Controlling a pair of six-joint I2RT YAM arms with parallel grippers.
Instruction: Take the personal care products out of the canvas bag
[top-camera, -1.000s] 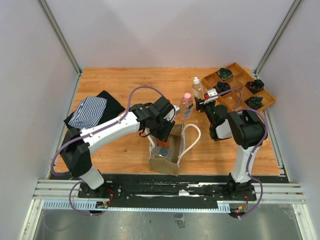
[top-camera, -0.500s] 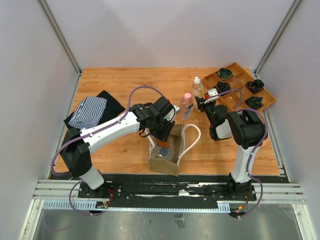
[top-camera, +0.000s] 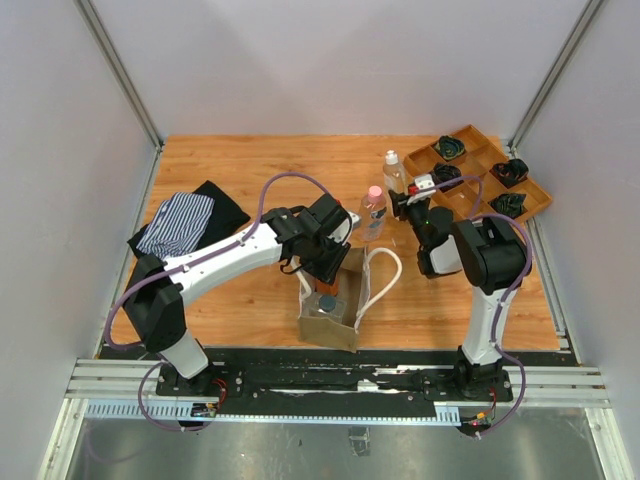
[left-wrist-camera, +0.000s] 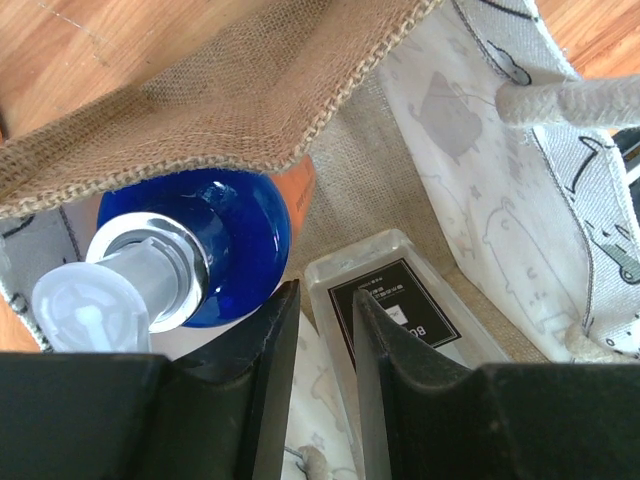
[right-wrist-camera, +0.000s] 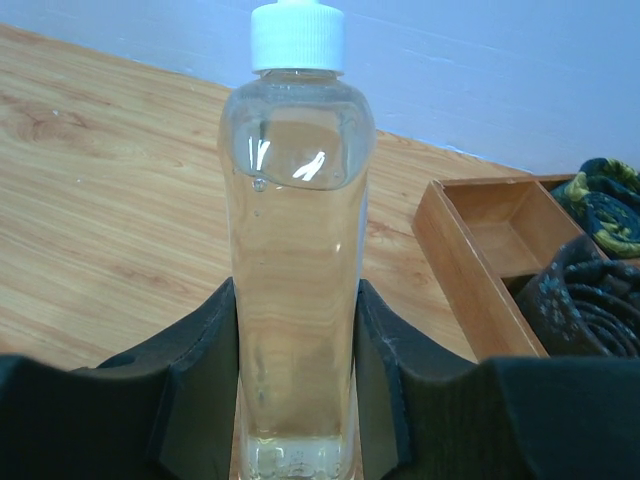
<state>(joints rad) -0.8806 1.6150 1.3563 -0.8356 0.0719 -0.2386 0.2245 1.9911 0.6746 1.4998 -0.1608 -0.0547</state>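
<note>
The tan canvas bag (top-camera: 330, 325) stands near the front edge with its white handles (top-camera: 385, 275) hanging to the right. My left gripper (top-camera: 335, 268) is down in its mouth; in the left wrist view its jaws (left-wrist-camera: 325, 300) are partly open at the clear flat container. Inside are a blue-capped pump bottle (left-wrist-camera: 215, 235) and a clear flat container with a black label (left-wrist-camera: 400, 300). My right gripper (top-camera: 402, 203) is shut on the clear white-capped bottle (right-wrist-camera: 297, 200), held upright over the table. The clear pink-capped bottle (top-camera: 373, 212) stands beside the bag.
A wooden compartment tray (top-camera: 540, 205) with dark coiled bundles sits at the back right, close to the right gripper; its corner shows in the right wrist view (right-wrist-camera: 470, 270). Folded black and blue-striped clothing (top-camera: 185, 222) lies at the left.
My right gripper has shifted the white-capped bottle slightly left and farther back. The left arm and the bag have stayed put.
</note>
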